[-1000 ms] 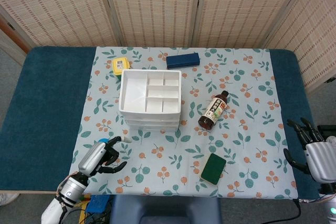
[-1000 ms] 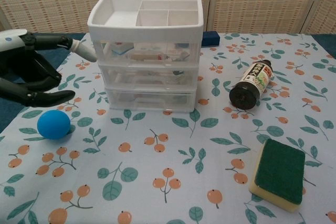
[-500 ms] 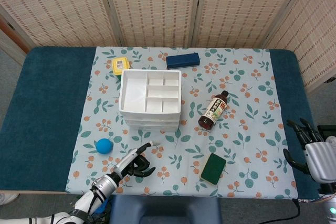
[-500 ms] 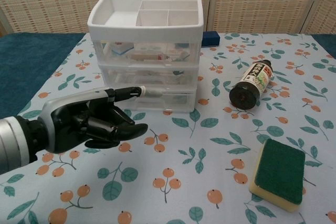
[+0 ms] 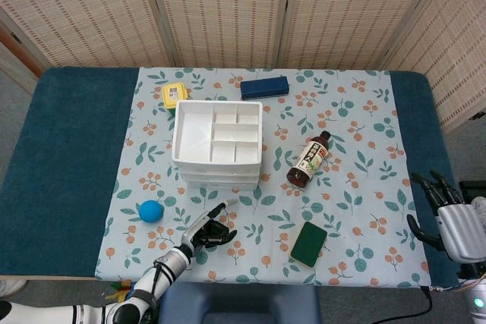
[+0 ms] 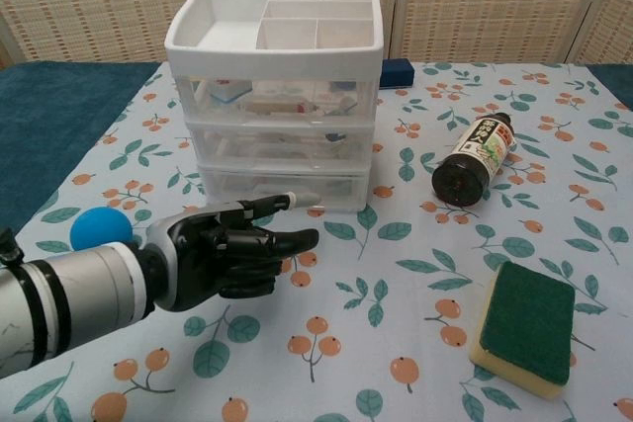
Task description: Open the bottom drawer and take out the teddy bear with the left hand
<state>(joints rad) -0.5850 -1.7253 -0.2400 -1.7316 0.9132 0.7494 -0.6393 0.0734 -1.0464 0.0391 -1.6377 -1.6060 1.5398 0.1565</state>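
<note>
We take this for a staged test room rather than a lived-in home: woven folding screens (image 5: 228,9) wall off the surface (image 5: 68,142), which wears a blue cover and a leaf-and-berry patterned cloth (image 5: 357,111) set with assorted household items.

1. My left hand (image 6: 232,254) is black, its forearm silver
2. White drawer unit (image 6: 277,96)
3. Pale cloth (image 6: 396,274) printed with teal leaves, orange berries
4. Blue ball (image 6: 99,228)
5. Green sponge (image 6: 524,325), cream-edged
</note>
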